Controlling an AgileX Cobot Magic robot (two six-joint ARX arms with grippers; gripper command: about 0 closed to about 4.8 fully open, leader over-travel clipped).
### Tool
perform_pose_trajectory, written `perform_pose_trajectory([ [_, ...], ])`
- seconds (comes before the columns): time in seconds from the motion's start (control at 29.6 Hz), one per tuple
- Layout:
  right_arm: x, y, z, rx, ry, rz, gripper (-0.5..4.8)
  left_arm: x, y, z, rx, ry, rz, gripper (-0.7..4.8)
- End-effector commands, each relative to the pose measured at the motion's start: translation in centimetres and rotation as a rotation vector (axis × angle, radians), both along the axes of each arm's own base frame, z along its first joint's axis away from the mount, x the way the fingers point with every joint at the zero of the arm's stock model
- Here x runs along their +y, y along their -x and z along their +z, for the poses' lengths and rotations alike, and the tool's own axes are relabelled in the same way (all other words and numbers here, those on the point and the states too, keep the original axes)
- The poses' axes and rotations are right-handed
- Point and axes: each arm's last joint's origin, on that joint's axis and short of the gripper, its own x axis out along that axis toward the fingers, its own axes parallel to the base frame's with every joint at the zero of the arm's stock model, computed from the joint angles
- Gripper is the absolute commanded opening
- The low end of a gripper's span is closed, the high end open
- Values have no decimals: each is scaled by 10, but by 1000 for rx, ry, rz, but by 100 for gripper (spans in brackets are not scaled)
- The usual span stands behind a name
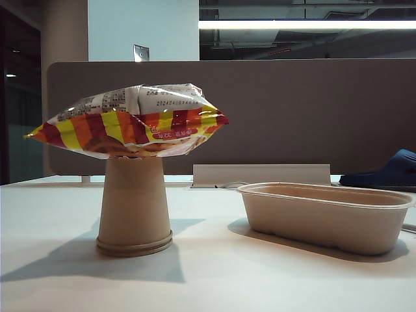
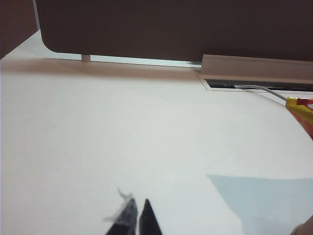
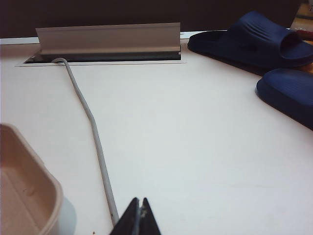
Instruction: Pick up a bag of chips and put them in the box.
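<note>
Chips bag (image 1: 133,121) untouched; left gripper (image 2: 137,208), right gripper (image 3: 138,205) low, jaws closed.

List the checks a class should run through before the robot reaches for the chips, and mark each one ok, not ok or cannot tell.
1. Bag of chips in plain sight, resting on the upturned cup: ok.
2. Box empty and upright: ok.
3. Left claw open for a grab: not ok, shut.
4. Right claw open: not ok, shut.
5. Cable clear of the box: cannot tell.
6. Cup steady enough: cannot tell.
</note>
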Motion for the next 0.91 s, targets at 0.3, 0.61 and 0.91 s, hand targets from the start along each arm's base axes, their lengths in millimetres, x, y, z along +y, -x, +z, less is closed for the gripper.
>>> perform_pose_trajectory([
  [0.3,0,0,2,-20,-4,-1,-1,0,0,2,-11,0,-3,18],
  [0.61,0,0,2,-16,-54,-1,-1,-5,1,2,-10,12,-162,18],
  [0.91,5,1,2,32,-306,125,-1,-11,5,2,-9,27,-418,18],
])
